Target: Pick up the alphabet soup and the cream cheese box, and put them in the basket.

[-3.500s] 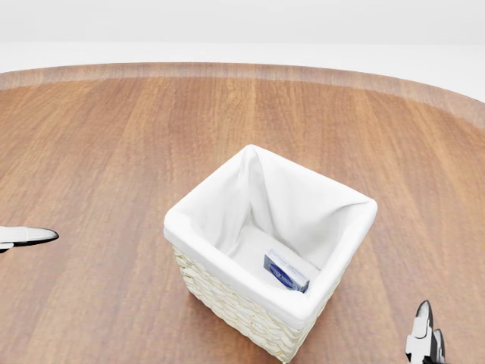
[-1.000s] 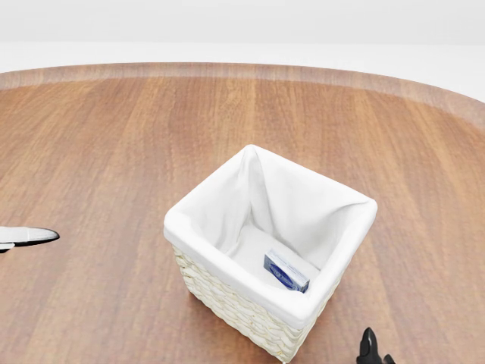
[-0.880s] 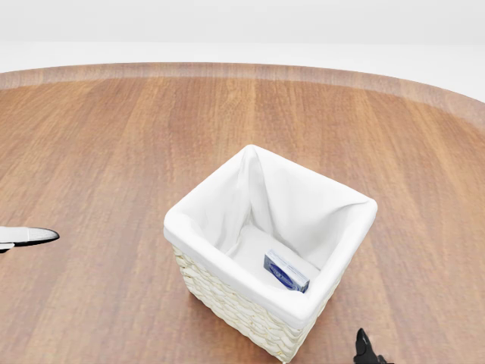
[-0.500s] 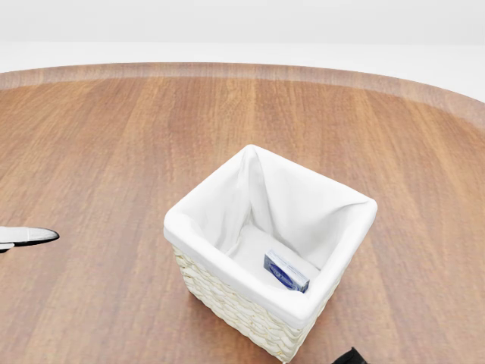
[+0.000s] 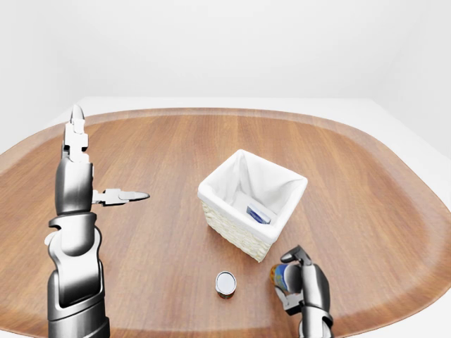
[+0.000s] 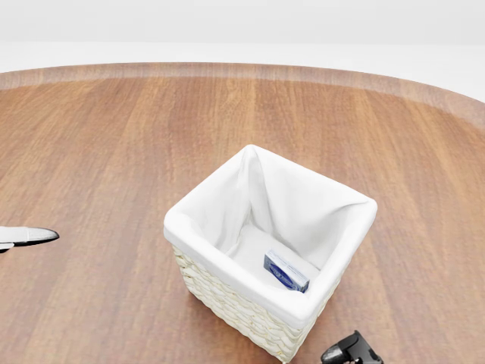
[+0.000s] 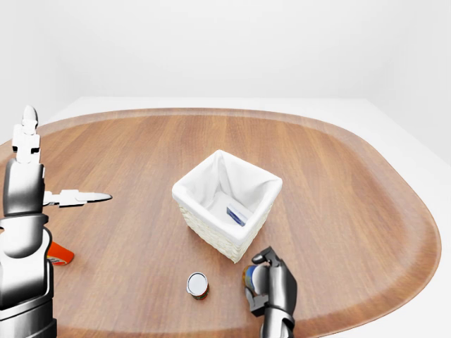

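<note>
The white-lined wicker basket (image 5: pixel 224 217) stands mid-table. The blue cream cheese box (image 6: pixel 286 272) lies inside it, against its lower right wall. My right hand (image 5: pixel 294 280) is at the bottom of the left-eye view, just right of and below the basket. Its fingers curl round a can with a blue and orange label (image 5: pixel 281 276), which looks like the alphabet soup. In the head view only its dark fingertips (image 6: pixel 350 353) show. My left hand (image 5: pixel 95 184) is raised at the left, open and empty, with its fingers (image 6: pixel 26 236) spread.
A second small can with a silver lid (image 5: pixel 225 283) stands on the wooden table (image 5: pixel 162 155) below the basket. An orange-red object (image 7: pixel 60 255) shows partly behind my left arm. The table's rounded edge runs close along the bottom.
The right hand has moved left along the head view's bottom edge, towards the basket's lower right corner. The basket, the box and the left hand have not moved.
</note>
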{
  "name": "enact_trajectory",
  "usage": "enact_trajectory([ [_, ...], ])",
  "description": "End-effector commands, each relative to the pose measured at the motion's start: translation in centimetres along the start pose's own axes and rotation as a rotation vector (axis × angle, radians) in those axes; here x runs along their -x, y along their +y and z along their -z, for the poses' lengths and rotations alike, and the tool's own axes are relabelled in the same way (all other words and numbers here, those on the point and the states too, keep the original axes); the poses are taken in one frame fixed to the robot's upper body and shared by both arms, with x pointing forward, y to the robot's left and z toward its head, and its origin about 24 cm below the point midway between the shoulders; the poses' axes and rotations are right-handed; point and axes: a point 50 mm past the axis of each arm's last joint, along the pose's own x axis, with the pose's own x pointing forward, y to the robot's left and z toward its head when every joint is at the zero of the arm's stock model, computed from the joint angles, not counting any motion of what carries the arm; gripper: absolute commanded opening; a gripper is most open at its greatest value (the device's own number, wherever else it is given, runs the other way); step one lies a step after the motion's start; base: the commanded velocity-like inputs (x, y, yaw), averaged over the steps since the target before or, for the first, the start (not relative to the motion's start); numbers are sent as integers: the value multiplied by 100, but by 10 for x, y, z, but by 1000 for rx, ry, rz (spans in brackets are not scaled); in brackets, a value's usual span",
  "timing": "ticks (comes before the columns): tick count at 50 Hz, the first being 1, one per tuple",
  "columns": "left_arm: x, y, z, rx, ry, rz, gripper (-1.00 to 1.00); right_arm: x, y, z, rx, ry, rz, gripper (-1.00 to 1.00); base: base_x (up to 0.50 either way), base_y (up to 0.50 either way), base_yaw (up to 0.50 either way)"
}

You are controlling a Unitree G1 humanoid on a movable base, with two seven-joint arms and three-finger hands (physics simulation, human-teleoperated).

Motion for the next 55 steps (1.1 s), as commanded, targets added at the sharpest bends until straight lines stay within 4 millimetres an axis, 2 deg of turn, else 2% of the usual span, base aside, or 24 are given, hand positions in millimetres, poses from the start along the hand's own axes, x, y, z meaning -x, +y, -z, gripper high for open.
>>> enact_trajectory([
  [1,0,0,0,0,0,1,100,-2,-10,-10,-23,-44,37,-100,0,0,0],
  [16,0,-1,2,2,2,2,100,-7,-37,-10,-79,-22,167,-100,0,0,0],
  [27,0,-1,1,2,2,3,100,-9,-51,-19,-126,-42,242,-100,0,0,0],
  [37,0,-1,1,3,0,2,100,-14,-71,-45,-188,-145,310,-100,0,0,0],
  [55,0,-1,1,5,-1,3,100,-19,-86,-88,-279,-320,341,-100,0,0,0],
])
